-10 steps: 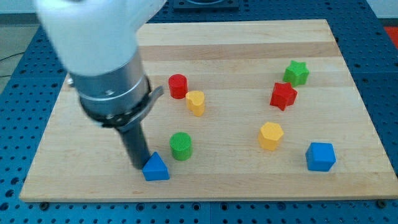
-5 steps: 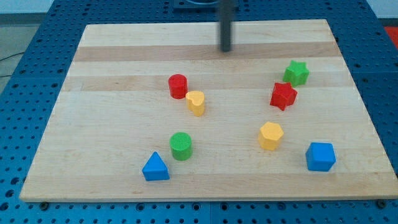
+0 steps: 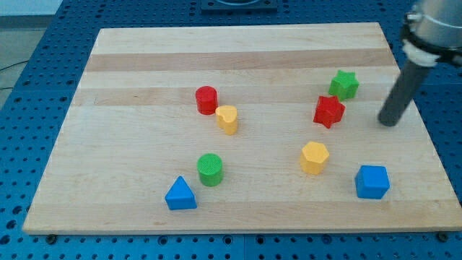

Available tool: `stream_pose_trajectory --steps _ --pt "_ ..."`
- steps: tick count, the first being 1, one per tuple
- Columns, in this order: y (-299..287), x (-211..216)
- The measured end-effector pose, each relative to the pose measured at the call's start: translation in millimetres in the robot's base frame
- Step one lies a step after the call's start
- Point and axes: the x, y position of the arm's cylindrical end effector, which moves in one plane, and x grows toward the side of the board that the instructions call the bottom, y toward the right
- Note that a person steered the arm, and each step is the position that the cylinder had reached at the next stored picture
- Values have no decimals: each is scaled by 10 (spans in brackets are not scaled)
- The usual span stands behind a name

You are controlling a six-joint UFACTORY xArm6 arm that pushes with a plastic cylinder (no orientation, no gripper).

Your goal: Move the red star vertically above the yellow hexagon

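Note:
The red star (image 3: 329, 111) lies on the wooden board (image 3: 130, 130) at the right, up and slightly right of the yellow hexagon (image 3: 314, 157). My tip (image 3: 388, 122) rests on the board to the right of the red star, a block's width or more away from it and not touching any block. The rod rises from it toward the view's top right.
A green star (image 3: 344, 84) sits just above the red star. A blue cube (image 3: 372, 181) is at the lower right. A red cylinder (image 3: 206, 100) and a yellow heart (image 3: 227, 119) sit mid-board. A green cylinder (image 3: 210, 169) and a blue triangle (image 3: 180, 194) lie lower left.
My tip moved from beside the blue triangle at lower left, up past the board's top middle, to the right of the red star. No block has moved.

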Motion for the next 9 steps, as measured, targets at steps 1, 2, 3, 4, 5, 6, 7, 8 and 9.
stream_pose_trajectory --steps 1,2,3,4,5,6,7,8,9 --pt "-496 -1" --pt "-867 -79" --pt "-914 -58" --pt "-509 -128" --pt "-54 -18" --pt "-508 72" --pt "-1195 432" --pt "-1476 -156" --pt "-1803 -383"
